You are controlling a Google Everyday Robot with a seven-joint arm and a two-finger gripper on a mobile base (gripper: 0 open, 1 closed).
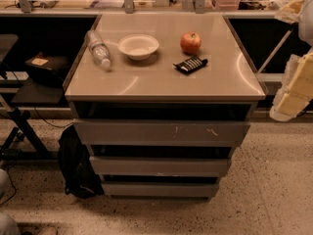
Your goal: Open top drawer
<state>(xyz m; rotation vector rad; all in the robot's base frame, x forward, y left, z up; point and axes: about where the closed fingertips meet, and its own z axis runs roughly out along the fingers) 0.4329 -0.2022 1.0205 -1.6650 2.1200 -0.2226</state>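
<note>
The top drawer is a wide grey flat front with small white scuffs right of centre, just under the tan cabinet top. A dark gap shows above it. Its front sits about in line with the top's front edge. Two shorter, narrower grey drawer fronts lie below it. My gripper shows as pale blocky parts at the right edge of the view. It is to the right of the cabinet, well above the height of its top, and touches nothing.
On the cabinet top lie a clear water bottle on its side, a white bowl, a red apple and a dark snack bag. A black bag leans against the cabinet's left side. Black stand legs are at far left.
</note>
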